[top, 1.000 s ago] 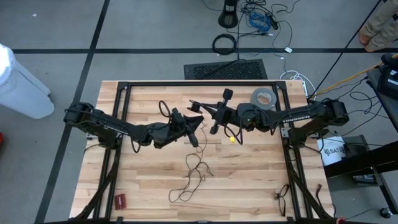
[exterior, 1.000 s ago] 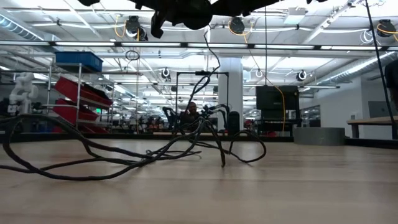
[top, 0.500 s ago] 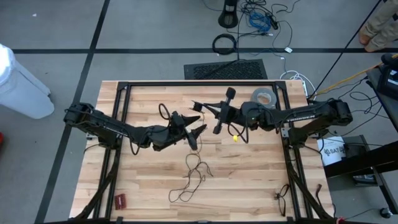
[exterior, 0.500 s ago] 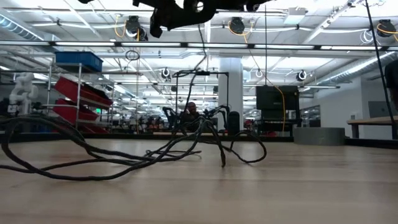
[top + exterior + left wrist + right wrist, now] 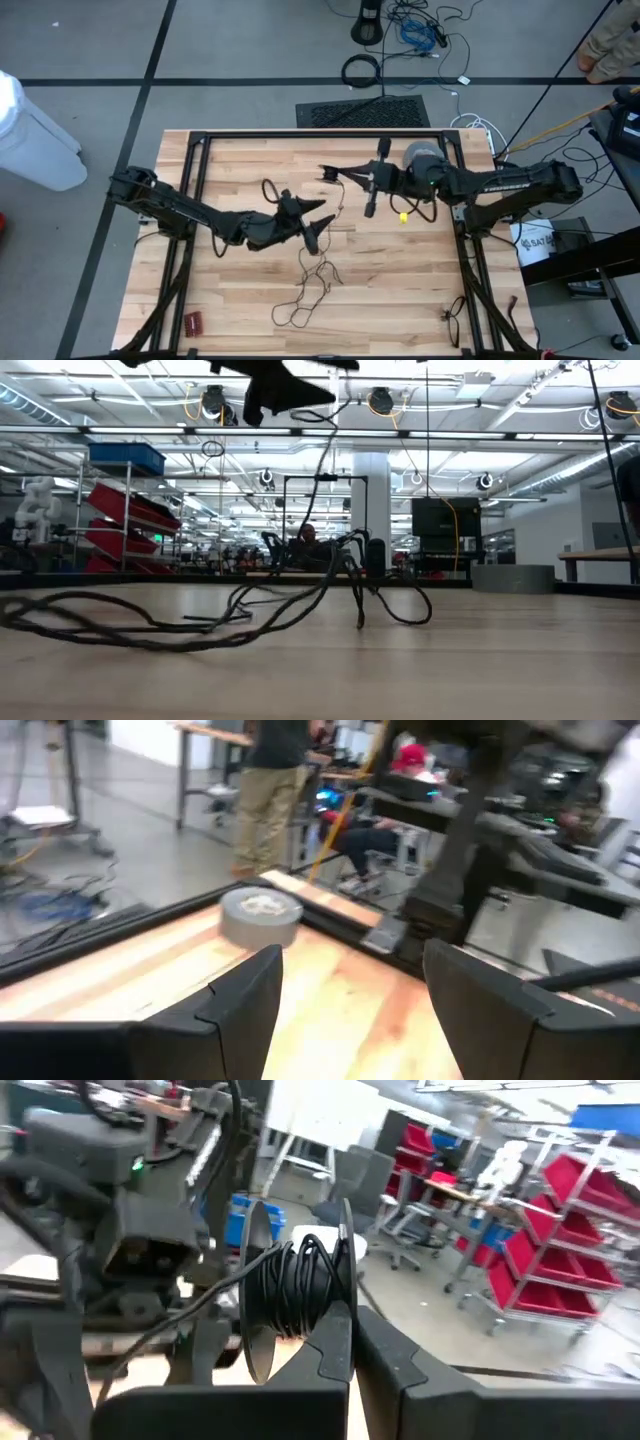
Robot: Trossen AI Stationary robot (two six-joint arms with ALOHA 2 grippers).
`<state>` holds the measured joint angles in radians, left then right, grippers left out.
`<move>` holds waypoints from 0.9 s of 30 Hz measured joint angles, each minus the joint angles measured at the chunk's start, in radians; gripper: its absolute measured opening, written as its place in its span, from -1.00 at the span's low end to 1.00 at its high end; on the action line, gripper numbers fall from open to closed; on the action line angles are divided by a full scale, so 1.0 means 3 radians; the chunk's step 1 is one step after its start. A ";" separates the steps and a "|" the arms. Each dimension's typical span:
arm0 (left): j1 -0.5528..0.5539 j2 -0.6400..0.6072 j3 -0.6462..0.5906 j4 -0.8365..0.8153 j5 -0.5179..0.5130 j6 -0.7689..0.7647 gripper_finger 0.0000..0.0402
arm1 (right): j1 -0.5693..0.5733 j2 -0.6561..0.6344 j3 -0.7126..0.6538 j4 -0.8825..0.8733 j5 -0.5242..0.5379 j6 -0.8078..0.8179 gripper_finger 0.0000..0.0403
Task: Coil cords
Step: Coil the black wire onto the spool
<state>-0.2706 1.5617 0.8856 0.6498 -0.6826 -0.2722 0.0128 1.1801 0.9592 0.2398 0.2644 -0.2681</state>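
The cord is a thin black wire. Part of it is wound on a black spool [image 5: 295, 1285], and the rest runs down [image 5: 325, 470] to a loose tangle lying on the table [image 5: 308, 288]. My right gripper [image 5: 350, 1338] is shut on the spool above the table's middle, a little toward the far right [image 5: 374, 180]. Left of the spool and nearer the front, my left gripper [image 5: 318, 222] stands open. Nothing is between its fingers in the left wrist view [image 5: 345, 980]. My right gripper pinches one flange of the spool [image 5: 343, 1295] between its two fingers, at the flange's edge. The fingers come in about level from the table's right side. The spool is lifted clear of the table, and the wire trails from it down to the tangle.
A grey tape roll [image 5: 424, 157] lies at the far right, behind the right arm. A black frame [image 5: 320, 134] runs round the table's edges. A small yellow piece [image 5: 403, 216] lies right of the spool. A small red object [image 5: 192, 322] lies at the near left corner.
My left gripper has opened, let go of the wire, and gone a little toward the near edge. My right gripper has risen and moved toward the table's right with the spool, rolling as it went. The wire's slack loops on the table have sunk lower.
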 joint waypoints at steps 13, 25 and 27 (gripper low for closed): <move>-0.0151 -0.0083 0.0000 0.0381 0.0413 0.0518 0.24 | 0.0000 -0.0438 0.0000 -0.0470 -0.0382 0.0172 -1.00; -0.0139 0.0119 0.0000 0.0635 0.0442 0.0692 0.24 | 0.0000 -0.0441 0.0000 -0.0472 -0.0382 0.0189 -1.00; -0.0121 0.0126 0.0000 0.0627 0.0462 0.0675 0.24 | 0.0000 -0.0441 0.0000 -0.0480 -0.0390 0.0212 -1.00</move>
<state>-0.3068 1.5996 0.8856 0.8379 -0.5442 -0.0696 0.0128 1.0477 0.9592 0.0958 0.1475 -0.2046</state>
